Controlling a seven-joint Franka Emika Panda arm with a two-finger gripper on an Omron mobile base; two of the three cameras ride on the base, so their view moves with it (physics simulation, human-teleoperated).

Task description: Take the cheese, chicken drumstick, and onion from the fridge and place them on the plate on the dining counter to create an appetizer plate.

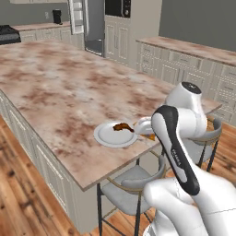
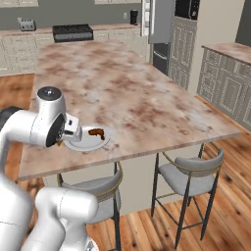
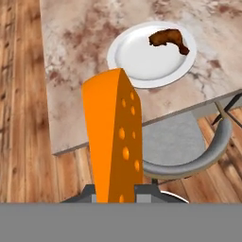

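plate [image 3: 142, 61]: sits near the edge of the marbled surface [image 1: 60, 87], right above a grey stool [image 3: 189, 146]
chicken drumstick [image 3: 169, 40]: already lying on the plate, off toward one rim
cheese [image 3: 115, 137]: orange wedge clamped in the gripper [image 3: 116, 191], hanging just off the plate's near side
gripper: closed tight on the cheese

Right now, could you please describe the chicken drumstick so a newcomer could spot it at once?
Find the large brown-and-cream marbled dining counter and, near its stool-side edge, the round white plate. The small dark reddish-brown chicken drumstick lies on that plate, the only food there; the bright orange cheese wedge is held in the gripper.
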